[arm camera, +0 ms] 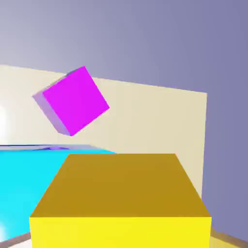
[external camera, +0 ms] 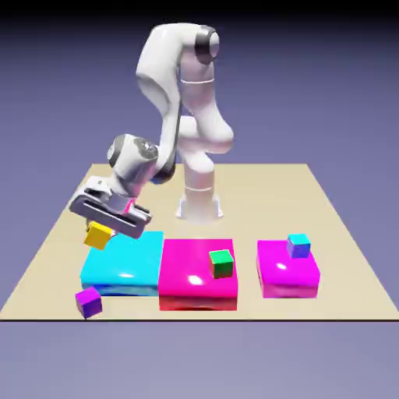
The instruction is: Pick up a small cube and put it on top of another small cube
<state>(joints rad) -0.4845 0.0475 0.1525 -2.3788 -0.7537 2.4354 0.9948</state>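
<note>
Hand (external camera: 99,231) closed firmly around the yellow cube (external camera: 98,235), raised at the exterior view's left: picking is done; placing it on another cube remains.

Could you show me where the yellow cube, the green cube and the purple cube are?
Yellow cube (external camera: 98,235): exterior view, the side facing the camera.
Green cube (external camera: 223,269): exterior view, its front face.
Purple cube (arm camera: 76,101): hand view, the broad bright face.
</note>
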